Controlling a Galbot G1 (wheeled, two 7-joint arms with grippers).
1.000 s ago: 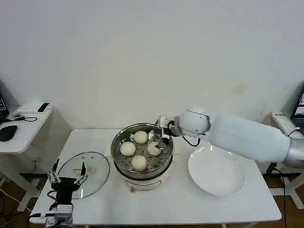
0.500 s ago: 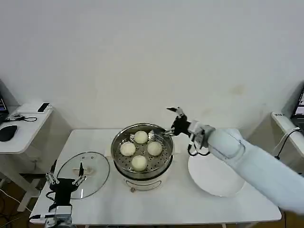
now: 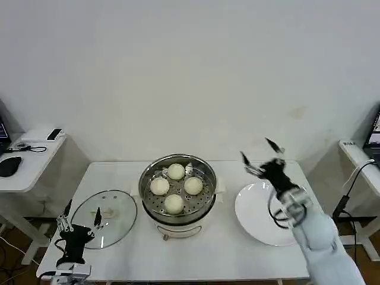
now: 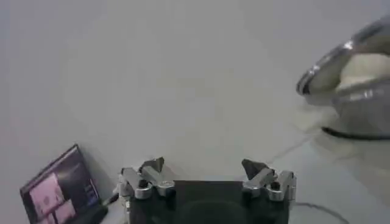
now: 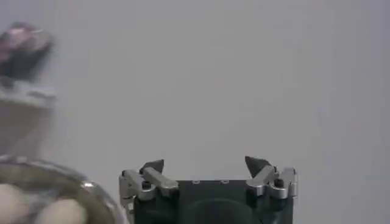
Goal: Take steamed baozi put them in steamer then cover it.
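Four steamed baozi are sitting inside the steamer, spread out on its perforated tray, one toward the wall, two side by side across the middle and one at the near edge. I'll use the steamer as the reference for everything else since it's dead centre on the white table. The cover is not on it; it's lying flat on the table to the steamer's left, close to it but not touching, with its cream handle facing up. On the steamer's right there's a white plate with nothing on it, also just beside the pot. The right gripper is up in the air to the right of the steamer, above the far edge of the plate, fingers spread wide and holding nothing; from the right wrist view you can see both fingertips well apart with the steamer rim and a couple of buns at the corner. The left gripper is up in the air at the near-left corner of the table, over the cover's near edge, farther from the steamer than the lid's handle. Its fingers are spread wide too, nothing between them, and the left wrist view shows the steamer rim off to one side past the open fingertips.
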